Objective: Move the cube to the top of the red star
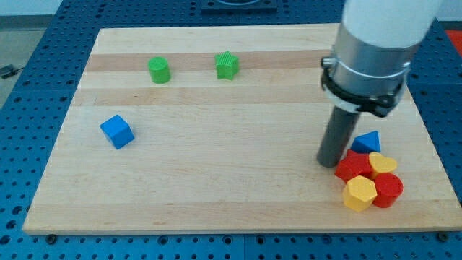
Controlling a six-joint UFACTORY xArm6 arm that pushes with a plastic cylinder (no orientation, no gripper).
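Observation:
The blue cube sits at the view's left on the wooden board. The red star lies at the lower right in a cluster of blocks. My tip rests on the board just left of the red star, close to it or touching it, and far to the right of the cube.
A blue triangular block sits just above the red star. A small yellow block, a red cylinder and a yellow hexagonal block crowd its right and lower sides. A green cylinder and a green star-like block stand near the top.

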